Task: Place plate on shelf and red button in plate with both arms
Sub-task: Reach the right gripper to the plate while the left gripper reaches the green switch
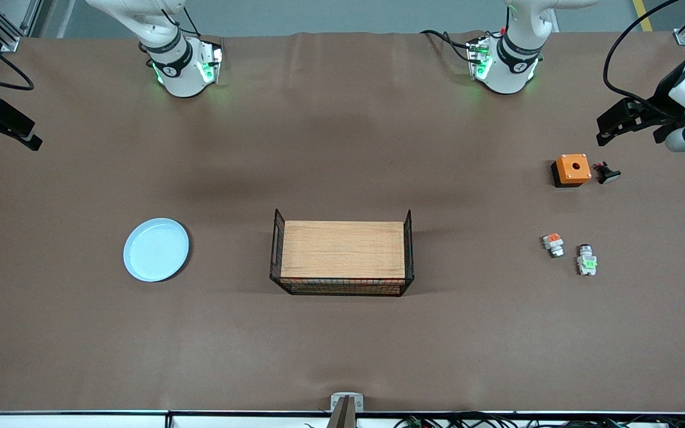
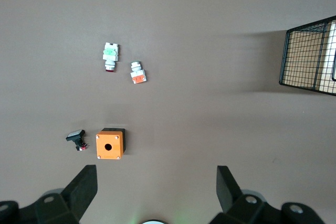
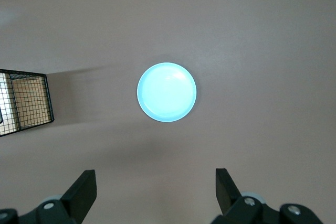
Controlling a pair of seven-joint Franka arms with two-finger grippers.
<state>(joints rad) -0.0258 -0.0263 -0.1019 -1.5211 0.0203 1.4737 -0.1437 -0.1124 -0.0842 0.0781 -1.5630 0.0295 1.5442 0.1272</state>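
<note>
A: Where are the plate [image 1: 156, 249] and red button [image 1: 586, 260]?

B: One plate lies on the bench at nine o'clock from the wire basket [image 1: 342, 286]; one button at three o'clock.

A: Risks?

B: A near-twin green-tabbed piece [image 1: 553, 244] beside the button invites a wrong pick. The left pincer [image 2: 156, 182] above the orange box [image 1: 571, 170] and the right pincer [image 3: 155, 182] above the plate's end both hang released.

worktop [image 1: 342, 345]: covered in a plain brown sheet
black wire basket [image 1: 342, 289]: at the worktop's middle, with a light wooden board [image 1: 342, 248] lying inside it
orange square box with a round hole [image 1: 572, 169]: toward the left arm's end of the worktop
small black part [image 1: 606, 173]: just beside the box
small white piece with an orange tab [image 1: 553, 244]: nearer the front camera than the box
</note>
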